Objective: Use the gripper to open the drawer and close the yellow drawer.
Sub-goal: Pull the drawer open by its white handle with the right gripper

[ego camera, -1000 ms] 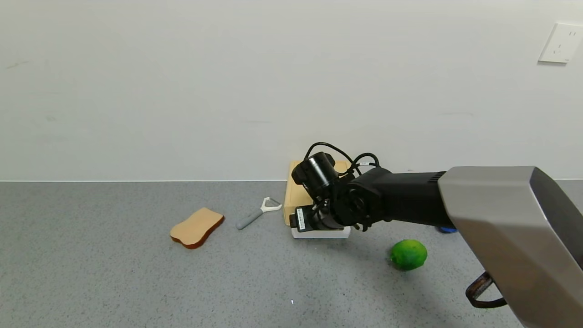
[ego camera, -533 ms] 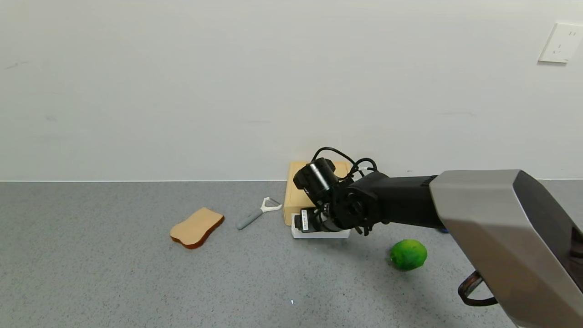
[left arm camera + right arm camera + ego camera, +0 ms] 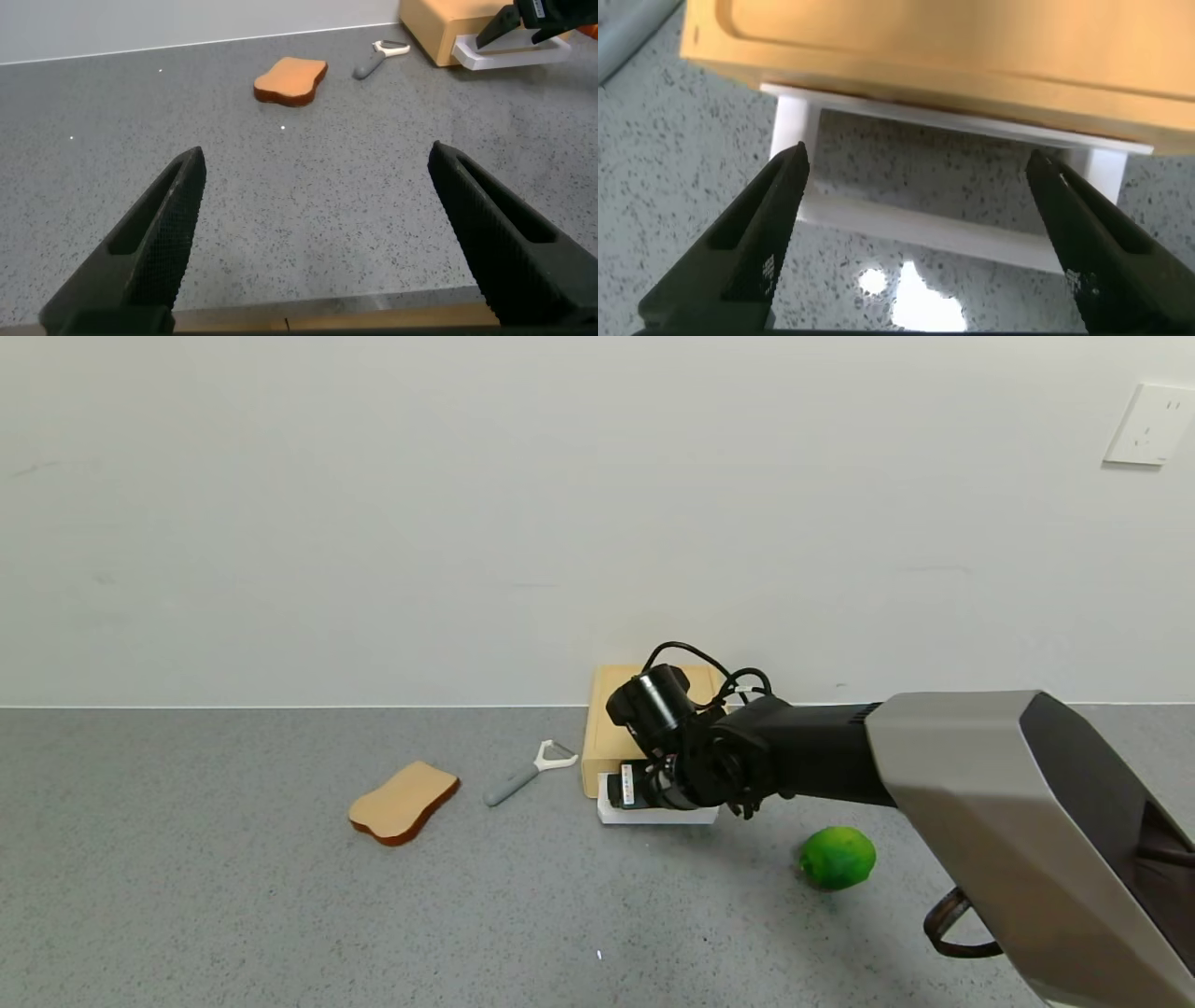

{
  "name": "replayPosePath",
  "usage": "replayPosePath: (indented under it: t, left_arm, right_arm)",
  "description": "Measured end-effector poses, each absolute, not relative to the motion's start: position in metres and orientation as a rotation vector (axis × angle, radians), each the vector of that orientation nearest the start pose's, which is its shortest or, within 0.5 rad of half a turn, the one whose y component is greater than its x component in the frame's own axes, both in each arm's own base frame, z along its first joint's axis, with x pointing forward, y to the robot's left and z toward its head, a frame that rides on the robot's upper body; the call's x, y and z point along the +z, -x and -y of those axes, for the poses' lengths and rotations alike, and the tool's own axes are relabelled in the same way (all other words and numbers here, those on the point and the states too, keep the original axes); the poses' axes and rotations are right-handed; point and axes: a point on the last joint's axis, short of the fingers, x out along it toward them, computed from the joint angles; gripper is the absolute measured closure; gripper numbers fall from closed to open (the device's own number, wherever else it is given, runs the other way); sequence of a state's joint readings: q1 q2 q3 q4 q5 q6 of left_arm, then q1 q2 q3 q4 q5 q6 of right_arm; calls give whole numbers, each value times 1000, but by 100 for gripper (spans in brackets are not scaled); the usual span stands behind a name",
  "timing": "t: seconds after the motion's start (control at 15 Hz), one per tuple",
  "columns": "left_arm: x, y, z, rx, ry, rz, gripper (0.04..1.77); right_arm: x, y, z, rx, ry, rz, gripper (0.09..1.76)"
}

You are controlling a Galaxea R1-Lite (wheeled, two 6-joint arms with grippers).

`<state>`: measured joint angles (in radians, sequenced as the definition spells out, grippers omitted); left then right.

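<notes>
The pale yellow-tan drawer (image 3: 611,733) stands against the back wall, with its white loop handle (image 3: 653,816) pointing toward me. My right gripper (image 3: 644,793) hangs just above the handle and hides most of it in the head view. In the right wrist view the drawer (image 3: 971,47) fills the far side and the white handle (image 3: 934,229) lies between my wide-open fingers (image 3: 752,243), which do not touch it. The right gripper (image 3: 915,252) is empty. My left gripper (image 3: 318,233) is open and empty over bare table, far from the drawer (image 3: 439,28).
A tan bread slice (image 3: 403,801) and a grey-handled peeler (image 3: 527,773) lie left of the drawer. A green lime (image 3: 837,858) sits to its right front. A dark brown ring-shaped object (image 3: 952,924) shows beside the right arm's grey shell. The grey speckled table (image 3: 233,896) ends at the white wall.
My right gripper has moved slightly farther toward the drawer and lower over the white handle. The drawer, bread, peeler and lime have not moved.
</notes>
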<state>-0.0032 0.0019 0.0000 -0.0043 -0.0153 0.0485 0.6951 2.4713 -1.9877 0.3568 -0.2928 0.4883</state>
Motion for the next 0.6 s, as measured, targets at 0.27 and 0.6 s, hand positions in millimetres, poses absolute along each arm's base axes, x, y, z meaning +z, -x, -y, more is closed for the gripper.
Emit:
replayPosePath:
  t: [0.27,0.6]
  left_arm:
    - [76,23,0,-19,-49,3,9]
    - [76,23,0,-18,-49,3,9]
  right_arm:
    - [89,-385,-311,180,-54,-816,14]
    - [83,-384,-312,179,-45,-832,14]
